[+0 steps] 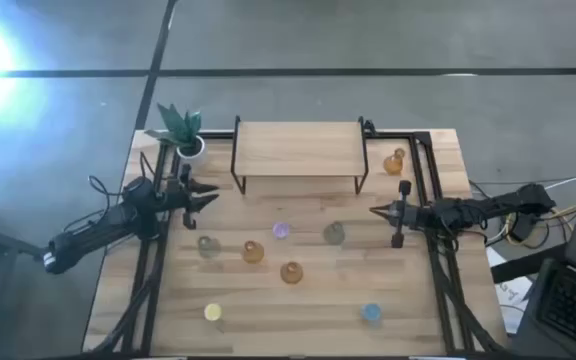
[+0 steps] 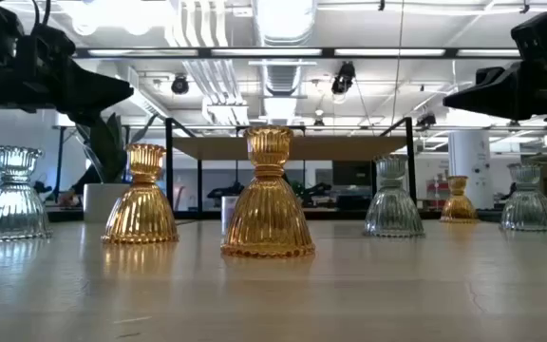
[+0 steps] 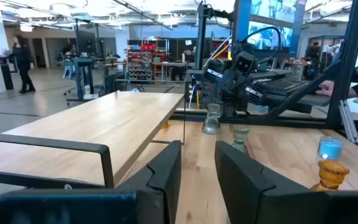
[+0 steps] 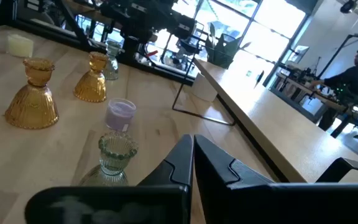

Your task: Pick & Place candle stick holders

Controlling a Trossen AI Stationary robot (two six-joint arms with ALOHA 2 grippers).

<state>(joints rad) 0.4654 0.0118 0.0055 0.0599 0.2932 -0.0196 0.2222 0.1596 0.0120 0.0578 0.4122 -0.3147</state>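
Note:
Several small glass candle stick holders stand upright on their bases on the wooden table: grey-green [image 1: 334,233], grey [image 1: 206,245], two amber [image 1: 253,251] [image 1: 291,271], and one amber [image 1: 398,160] at the back right, with small purple, yellow and blue candles among them. My left gripper [image 1: 211,197] is open and empty at the table's left, above the surface, near the shelf's left leg. My right gripper [image 1: 376,211] is shut and empty at the right, just right of the grey-green holder [image 4: 114,158], which stands below and ahead of its fingertips.
A low wooden shelf [image 1: 298,148] on a black metal frame stands at the back middle. A green plant in a white pot [image 1: 183,130] stands at the back left. Black rails [image 1: 433,250] run along the table's sides. People show in the room beyond.

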